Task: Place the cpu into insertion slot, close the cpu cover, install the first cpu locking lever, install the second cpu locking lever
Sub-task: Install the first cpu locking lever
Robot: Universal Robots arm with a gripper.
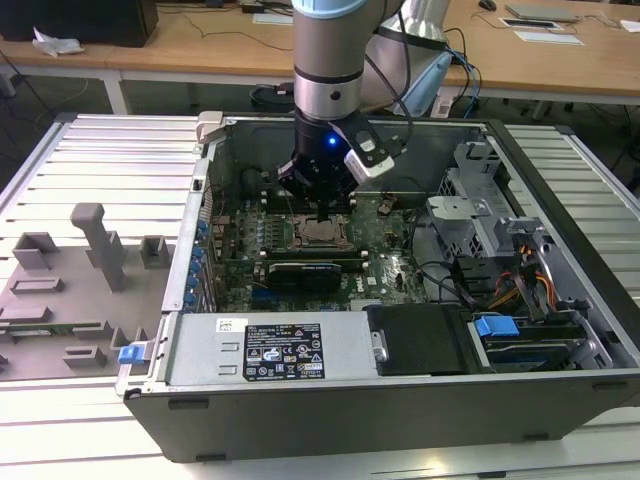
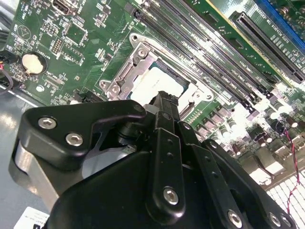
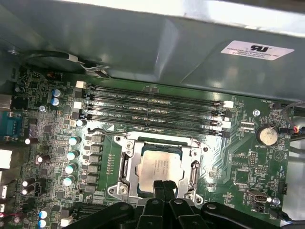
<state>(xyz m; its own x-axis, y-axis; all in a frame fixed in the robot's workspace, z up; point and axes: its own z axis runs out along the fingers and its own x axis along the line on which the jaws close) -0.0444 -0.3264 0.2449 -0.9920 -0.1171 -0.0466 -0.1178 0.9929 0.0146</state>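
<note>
Computer case (image 1: 400,428): open, holds the green motherboard (image 3: 238,157).
Gripper (image 3: 163,184): fingers closed together, holding nothing, tips at the cpu's edge.
Cpu cover (image 3: 127,162): lying flat, framing the chip.
Insertion slot (image 3: 155,146): on the motherboard, occupied.
Cpu (image 3: 159,167): seated in the slot, silver face up.

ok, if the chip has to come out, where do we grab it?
By two opposite edges, from straight above. The chip lies flat and face up, so only its thin sides offer a pinch. Right now the metal frame seems to sit over its rim, leaving just the face in the window, so the frame likely has to swing up first.
</note>
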